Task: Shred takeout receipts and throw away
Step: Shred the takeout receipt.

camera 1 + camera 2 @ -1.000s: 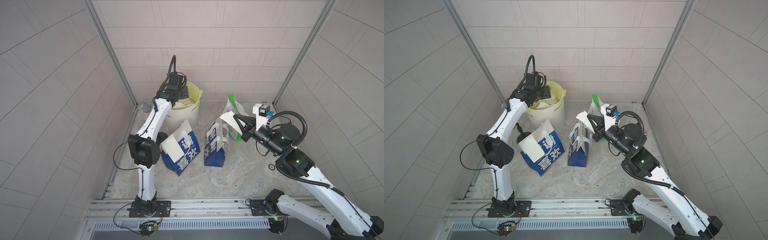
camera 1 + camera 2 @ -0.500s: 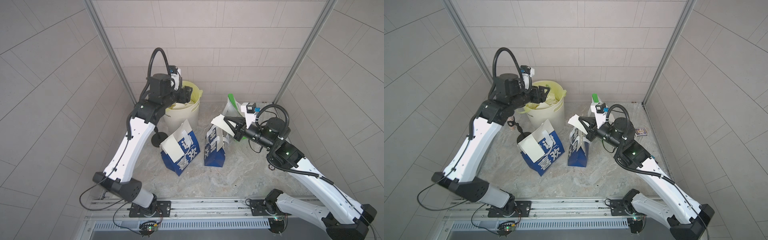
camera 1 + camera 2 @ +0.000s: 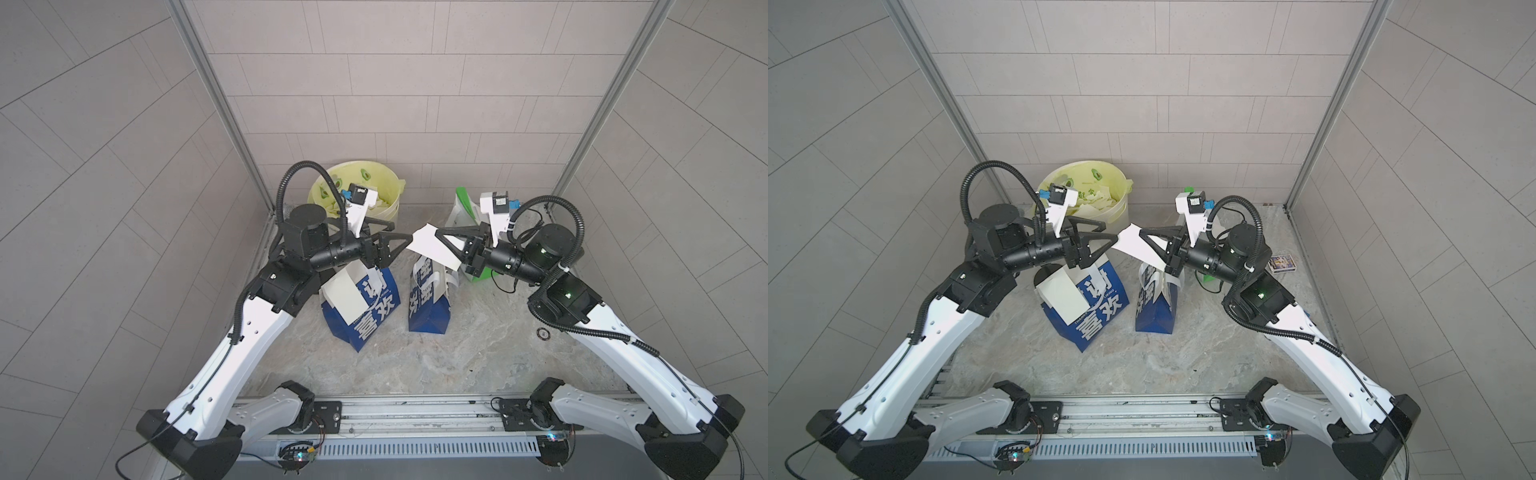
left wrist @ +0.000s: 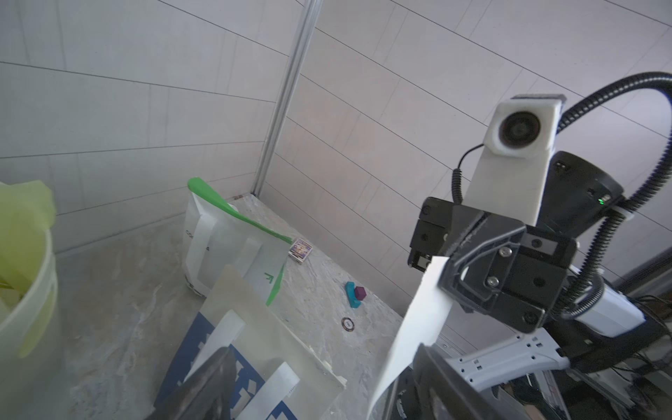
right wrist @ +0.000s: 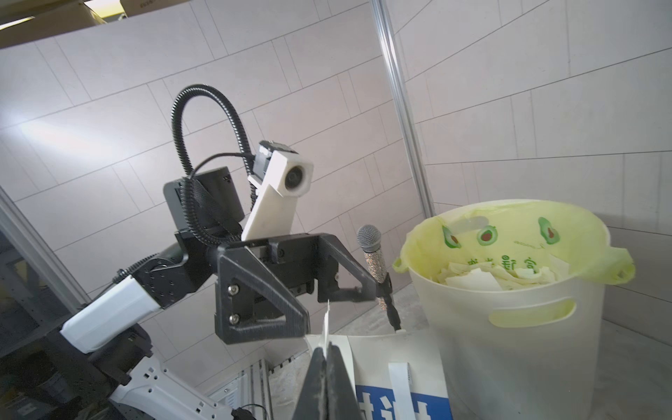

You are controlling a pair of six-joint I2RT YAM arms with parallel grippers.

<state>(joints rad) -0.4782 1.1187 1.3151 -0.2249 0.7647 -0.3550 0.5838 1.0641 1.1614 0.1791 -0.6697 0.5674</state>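
A white takeout receipt hangs in the air over the two blue bags. My right gripper is shut on one end of it. The left gripper faces it with jaws open. The slip's free end sits between those open fingers, close to one of them. Behind the left arm stands the pale bin with a yellow-green liner. White torn scraps lie inside it.
Two blue paper bags stand mid-floor, the left one with a pale sheet on it. A green-and-white bag stands behind the right wrist. A microphone, a small box, toy blocks and a ring are on the floor.
The left arm swung from over the bin to the middle and now faces the receipt, its jaws a little wider. The right arm carried the receipt left toward it.
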